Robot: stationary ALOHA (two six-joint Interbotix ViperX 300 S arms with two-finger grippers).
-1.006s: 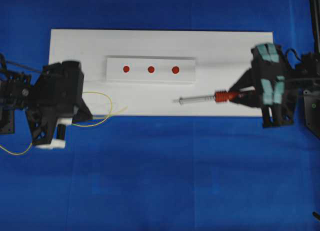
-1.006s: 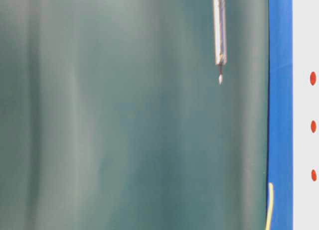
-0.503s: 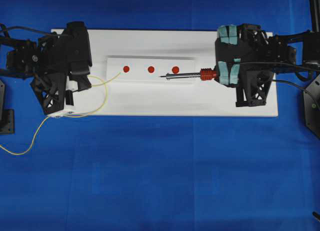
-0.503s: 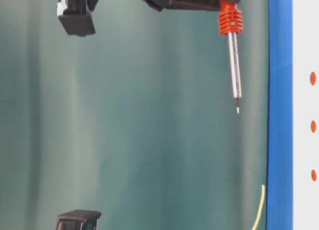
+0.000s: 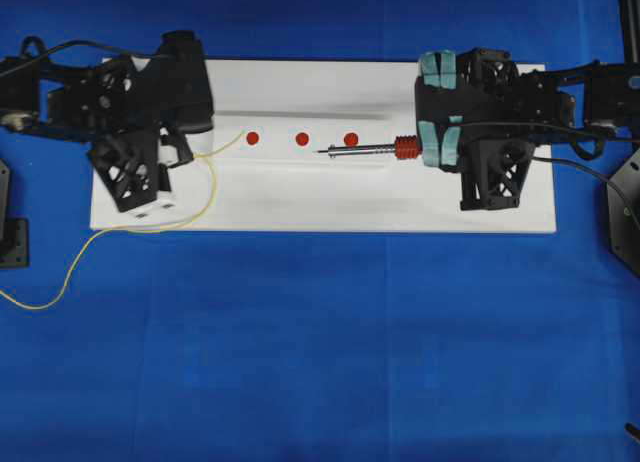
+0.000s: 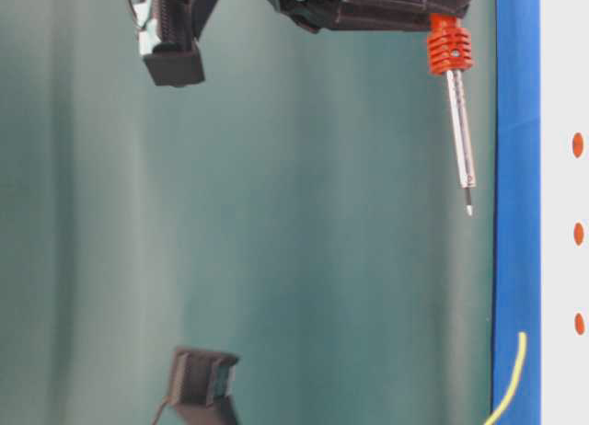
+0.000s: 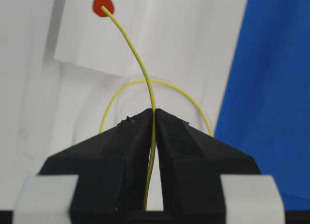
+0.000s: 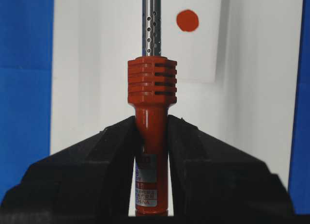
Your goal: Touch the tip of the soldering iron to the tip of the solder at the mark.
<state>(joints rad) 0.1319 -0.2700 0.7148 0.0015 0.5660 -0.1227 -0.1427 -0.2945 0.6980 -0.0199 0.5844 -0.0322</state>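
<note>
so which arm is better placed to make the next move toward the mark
Right. The solder tip, in the left gripper, already lines up with the left red mark; the soldering iron tip is still short of it.

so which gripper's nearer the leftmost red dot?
Left. The left gripper sits just left of the leftmost red dot; the right gripper is beyond the rightmost dot.

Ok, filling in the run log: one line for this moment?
left gripper: shut on solder, tip over left mark | right gripper: shut on iron | tips apart
</note>
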